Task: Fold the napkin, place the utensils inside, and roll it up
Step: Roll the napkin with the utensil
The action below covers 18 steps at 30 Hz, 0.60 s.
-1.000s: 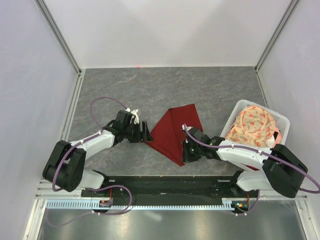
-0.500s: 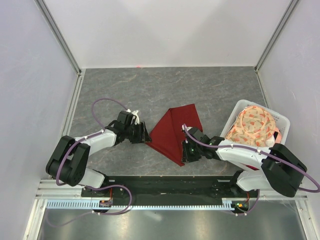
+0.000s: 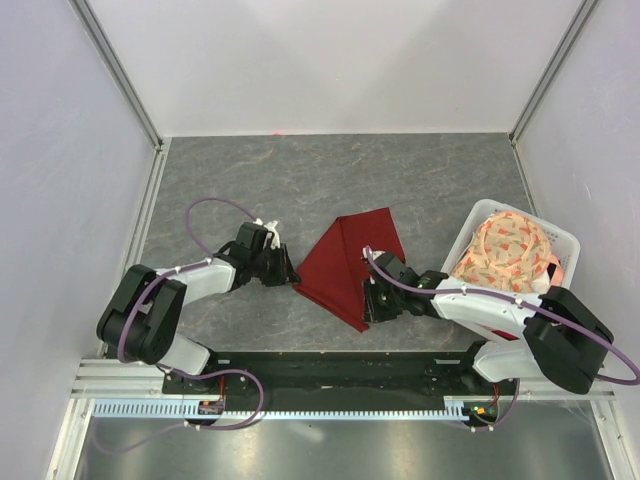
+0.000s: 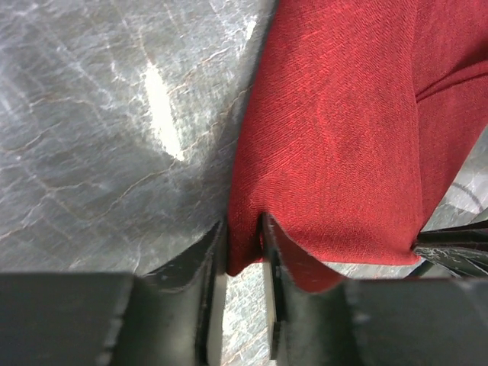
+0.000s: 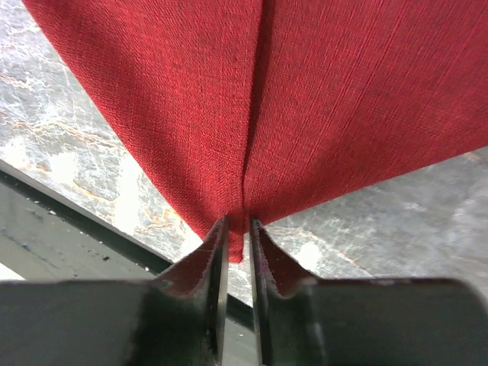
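1. On the grey marbled worktop [image 3: 300, 180], between the two arms, the burgundy napkin [image 3: 350, 268] is lying folded into a rough triangle. Its broad edge is pointing toward the far side and one corner is pointing toward the arm bases.
2. At the napkin's left corner, the left hand [image 3: 290, 272] is sitting low over the worktop, its arm reaching in from the left. In the left wrist view its two black fingers [image 4: 210, 252] are pressing in on either side of the cloth tip, pinching that corner between them. The fabric is bunching slightly upward from the grip.
3. At the napkin's near corner, the right hand [image 3: 368, 305] is loosening its hold on the cloth, its arm stretching in from the right. In the right wrist view its fingers [image 5: 213, 252] are standing almost together with the pointed tip of the napkin lying loose between them. A straight fold line is running up the fabric from the tip.
4. Toward the right side of the worktop, well apart from the napkin, a white basket [image 3: 470, 225] is standing. It is holding a peach-and-cream floral cloth [image 3: 510, 250], which is bulging above the rim.
5. Between the two hands, the napkin is resting flat against the worktop.
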Available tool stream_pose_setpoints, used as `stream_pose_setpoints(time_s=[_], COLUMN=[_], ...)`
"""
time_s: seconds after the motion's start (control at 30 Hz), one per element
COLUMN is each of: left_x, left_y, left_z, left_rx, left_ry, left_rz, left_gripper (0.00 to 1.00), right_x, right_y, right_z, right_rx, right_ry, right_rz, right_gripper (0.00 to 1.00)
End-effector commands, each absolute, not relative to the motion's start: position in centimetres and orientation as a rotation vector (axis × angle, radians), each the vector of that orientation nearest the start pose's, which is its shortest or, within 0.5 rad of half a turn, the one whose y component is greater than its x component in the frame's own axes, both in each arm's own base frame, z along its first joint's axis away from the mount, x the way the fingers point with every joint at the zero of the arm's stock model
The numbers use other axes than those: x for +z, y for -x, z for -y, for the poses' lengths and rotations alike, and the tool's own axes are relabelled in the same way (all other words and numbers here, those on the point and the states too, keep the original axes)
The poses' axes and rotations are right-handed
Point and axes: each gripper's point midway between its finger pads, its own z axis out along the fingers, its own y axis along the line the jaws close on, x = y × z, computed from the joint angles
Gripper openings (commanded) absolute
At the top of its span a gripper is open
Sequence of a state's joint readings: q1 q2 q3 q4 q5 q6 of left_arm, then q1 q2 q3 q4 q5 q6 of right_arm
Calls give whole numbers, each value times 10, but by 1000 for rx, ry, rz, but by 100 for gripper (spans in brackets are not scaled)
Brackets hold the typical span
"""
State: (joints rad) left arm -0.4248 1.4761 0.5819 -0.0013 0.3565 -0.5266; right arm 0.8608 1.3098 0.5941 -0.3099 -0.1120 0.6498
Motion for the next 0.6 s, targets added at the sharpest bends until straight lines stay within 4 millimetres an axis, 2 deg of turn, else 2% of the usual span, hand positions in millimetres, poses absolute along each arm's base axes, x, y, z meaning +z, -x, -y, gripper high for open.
stream_pose_setpoints(time_s=[0.0,0.1,0.13,0.2,0.23,0.3,0.37,0.4,0.43,0.47,0.5,0.57], left_x=[18,22,21,29,27,30,31,31,31,29,31,32], left_y=[-253,-256,-254,-261,-257,-256,-255,-254,-256,-254,-252,-255], left_z=[208,210,210,214,213,214,215,216,217,217,219,219], left_rx=[-873,-885,-886,-898,-895,-901,-909,-924,-936,-946,-984,-1027], left_ry=[-24,-25,-24,-33,-28,-19,-13,-3,7,14,14,34], left_rz=[-2578,-2575,-2589,-2572,-2596,-2616,-2644,-2658,-2669,-2692,-2701,-2713], left_gripper=[24,15,9,5,3,2,2,2,2,2,2,2], right_x=[53,73,78,89,94,100,112,110,116,118,112,118], right_y=[-168,-180,-182,-188,-190,-196,-200,-202,-205,-204,-205,-206], right_z=[-246,-251,-253,-258,-263,-269,-284,-288,-296,-305,-311,-328], right_rx=[601,588,593,596,606,593,614,589,598,603,579,591], right_ry=[392,468,487,530,551,591,636,674,691,723,763,803], right_rz=[-2620,-2532,-2508,-2456,-2431,-2377,-2314,-2300,-2274,-2251,-2250,-2221], right_gripper=[28,38,39,43,45,52,58,59,62,64,64,65])
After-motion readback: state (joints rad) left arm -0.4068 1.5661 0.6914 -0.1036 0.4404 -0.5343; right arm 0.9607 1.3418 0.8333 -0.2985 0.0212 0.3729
